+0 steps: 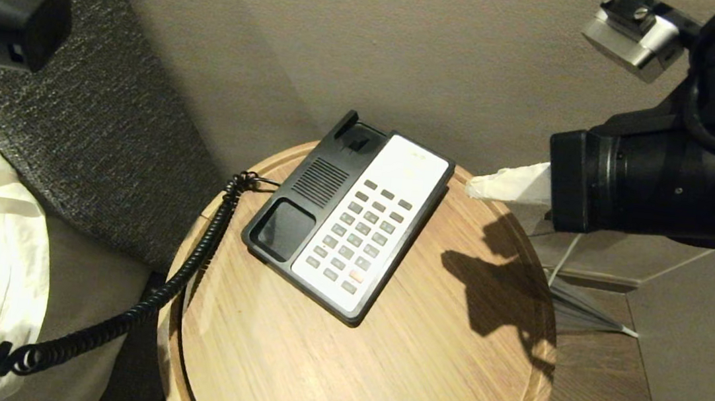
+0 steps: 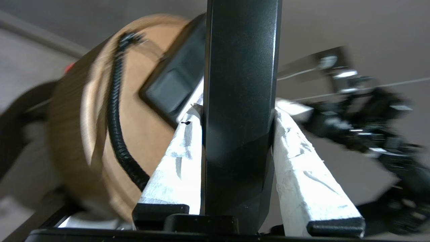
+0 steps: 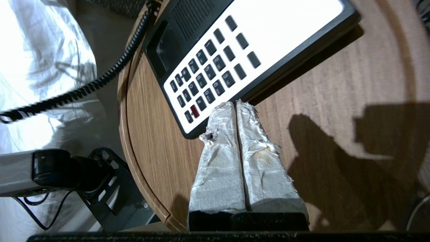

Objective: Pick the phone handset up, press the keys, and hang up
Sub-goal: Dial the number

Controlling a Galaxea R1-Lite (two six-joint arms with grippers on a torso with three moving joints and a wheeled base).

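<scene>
phone handset (image 2: 240, 101) off its cradle, pinched at its middle between the white-taped fingers (image 2: 174, 161) of the left claw (image 2: 239, 116), held off the left edge of the round wooden counter (image 1: 446, 369), over the white bedding (image 1: 1, 243). in the head view, only the handset's two bulging ends in sight at the far left. coiled cord (image 1: 191, 263) trailing from the handset to the back left of the phone base (image 1: 349, 216). base lying flat on the counter, cradle empty, keypad (image 1: 360, 234) facing up. right claw (image 3: 236, 107) with taped fingers pressed together, gripping nothing, tips held in the air off the right side of the base, by its back right corner.
</scene>
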